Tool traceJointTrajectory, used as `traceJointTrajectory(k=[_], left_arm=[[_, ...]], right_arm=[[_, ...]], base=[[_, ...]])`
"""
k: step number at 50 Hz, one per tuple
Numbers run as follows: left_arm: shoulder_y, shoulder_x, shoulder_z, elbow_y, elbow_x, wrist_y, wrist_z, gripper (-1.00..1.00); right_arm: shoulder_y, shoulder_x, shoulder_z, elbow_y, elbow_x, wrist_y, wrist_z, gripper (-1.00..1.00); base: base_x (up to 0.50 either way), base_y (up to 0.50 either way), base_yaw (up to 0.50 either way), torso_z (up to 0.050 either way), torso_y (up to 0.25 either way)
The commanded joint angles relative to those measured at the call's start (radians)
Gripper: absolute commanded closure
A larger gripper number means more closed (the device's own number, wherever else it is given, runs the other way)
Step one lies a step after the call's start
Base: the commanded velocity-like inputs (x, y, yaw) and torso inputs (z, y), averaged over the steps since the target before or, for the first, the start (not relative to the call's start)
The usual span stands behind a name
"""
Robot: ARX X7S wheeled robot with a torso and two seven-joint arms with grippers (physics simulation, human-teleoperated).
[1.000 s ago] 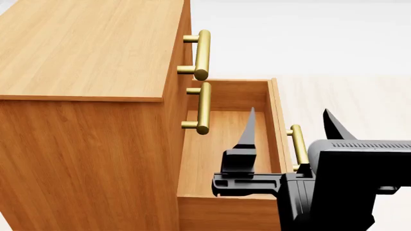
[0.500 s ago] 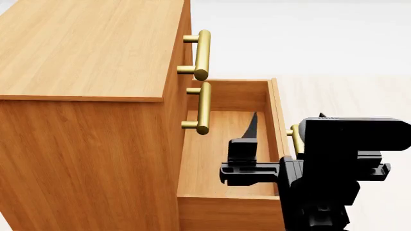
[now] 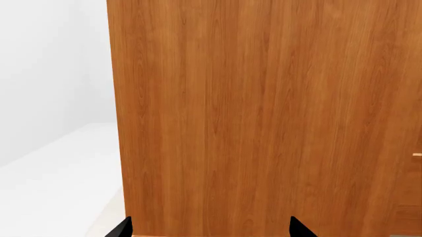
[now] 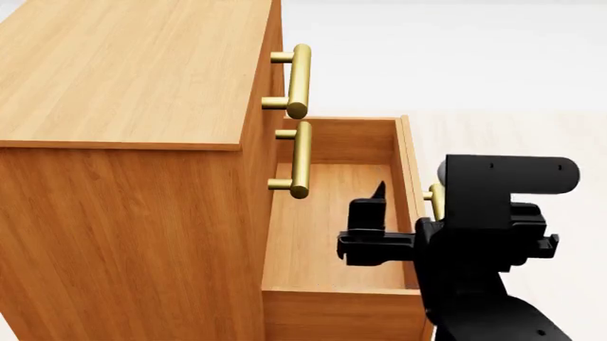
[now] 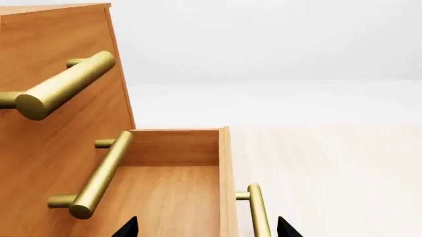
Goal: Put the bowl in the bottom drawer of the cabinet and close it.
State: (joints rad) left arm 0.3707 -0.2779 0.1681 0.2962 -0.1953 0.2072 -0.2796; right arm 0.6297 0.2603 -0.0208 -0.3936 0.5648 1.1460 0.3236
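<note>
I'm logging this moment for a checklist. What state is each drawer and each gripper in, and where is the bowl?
bottom drawer: pulled open, nothing visible inside.
middle drawer: shut.
top drawer: shut.
right gripper: open, empty, straddling the bottom drawer's front panel.
left gripper: open, empty, facing the cabinet side.
bowl: not in view.

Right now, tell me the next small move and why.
Probably lower the right gripper further at the bottom drawer's front panel: the drawer stands open, its visible floor bare, the open jaws hold nothing, and the bowl shows in no view; closing the drawer comes next.
</note>
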Motion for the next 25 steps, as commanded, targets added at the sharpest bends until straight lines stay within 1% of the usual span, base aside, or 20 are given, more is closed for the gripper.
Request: traceJointTrajectory(k=[1,12,25], left_arm=[[0.000,-0.005,0.004,0.003,-0.002,-0.002,-0.006,-1.00],[-0.006,-0.007,0.008,-0.005,-0.004,0.002,-0.008,-1.00],[-0.010,-0.010,0.012,-0.014,-0.006,0.009,-0.011,-1.00]], right_arm=[[0.033,0.002,-0.008,0.109,-0.011,-0.005,-0.006,-1.00],[0.061,0.011,-0.026,0.173,-0.025,-0.008,-0.007,-1.00],[0.107,0.014,-0.036,0.253,-0.010,0.032,-0.022,-1.00]], base=[[0.00,0.00,0.00,0.000,0.000],[0.00,0.00,0.00,0.000,0.000],[0.00,0.00,0.00,0.000,0.000]])
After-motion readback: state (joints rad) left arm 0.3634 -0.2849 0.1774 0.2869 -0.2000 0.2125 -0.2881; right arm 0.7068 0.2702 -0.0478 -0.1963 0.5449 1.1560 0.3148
